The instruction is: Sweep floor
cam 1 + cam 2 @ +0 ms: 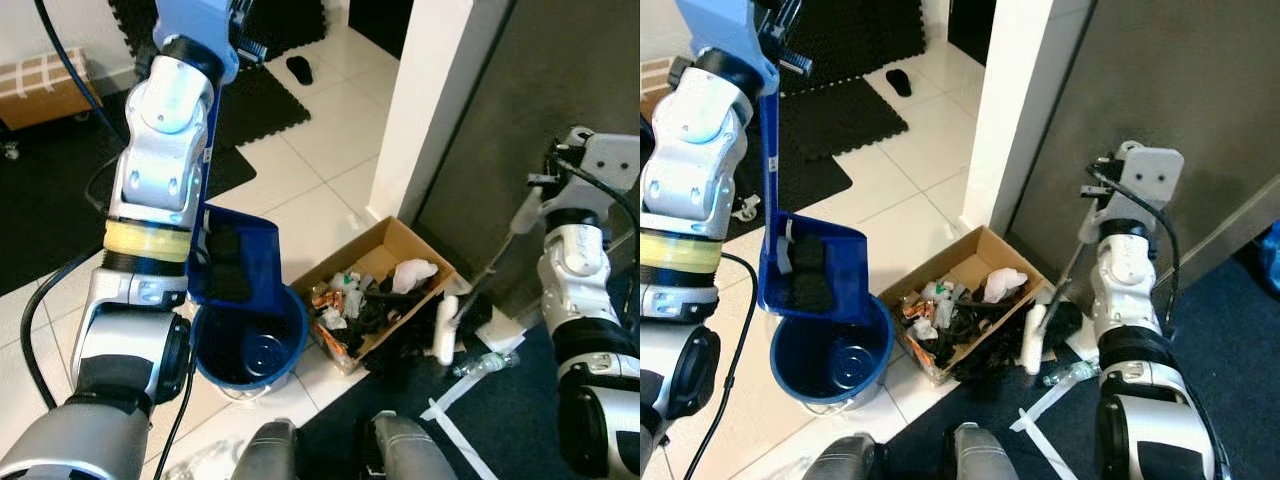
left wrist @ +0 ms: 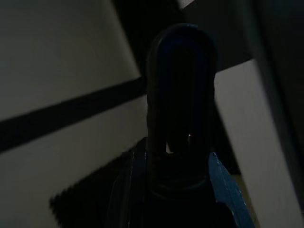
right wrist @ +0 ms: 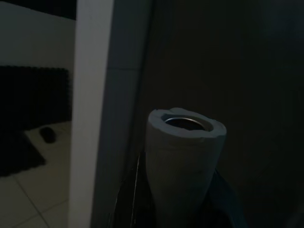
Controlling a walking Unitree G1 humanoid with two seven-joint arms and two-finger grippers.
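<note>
1. Fingers of the left gripper (image 1: 780, 40) appear clamped on the blue dustpan handle (image 1: 768, 150), high above the blue bucket (image 1: 250, 350); the right arm's fingers are pressed on the grey pole end (image 3: 184, 142).
2. Blue dustpan (image 1: 235, 260) hangs tilted over the bucket's rim, dark debris in its tray.
3. Judged step: emptying the sweepings. Next, the pan needs tipping further so the load slides into the bucket, not onto the floor (image 1: 320, 140).
4. Just beside the bucket lies an open cardboard box (image 1: 385, 285) of litter, which crowds the pan's swing.
5. Beyond the box, the broom pole (image 1: 1072, 265) and its white end hang near a grey wall (image 1: 530, 90).
6. Black mats (image 1: 835, 115) lie well apart from the bucket.
</note>
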